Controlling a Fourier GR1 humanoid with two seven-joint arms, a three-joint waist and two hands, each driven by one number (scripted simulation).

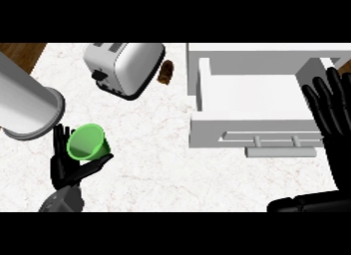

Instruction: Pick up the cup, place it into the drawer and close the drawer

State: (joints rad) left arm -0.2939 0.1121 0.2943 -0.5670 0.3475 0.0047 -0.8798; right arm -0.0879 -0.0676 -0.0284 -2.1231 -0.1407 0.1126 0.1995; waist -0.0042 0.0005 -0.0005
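The green cup (pixel 87 142) stands at my open left hand (pixel 70 167) at the lower left, mouth turned toward the view. The fingers and thumb are open around it and do not hold it yet; it rests on the marble counter. The white drawer (pixel 252 99) stands pulled open at the right, its inside bare and its front handle (pixel 277 141) facing me. My right hand (pixel 340 114) stays open at the right edge, fingers straight and pointing up, over the drawer's right side.
A white toaster (pixel 125 67) lies at the back centre-left with a small brown object (pixel 166 72) beside it. A large grey cylinder (pixel 20 102) reaches in from the left, close above the cup. Wooden floor shows past the counter's left edge.
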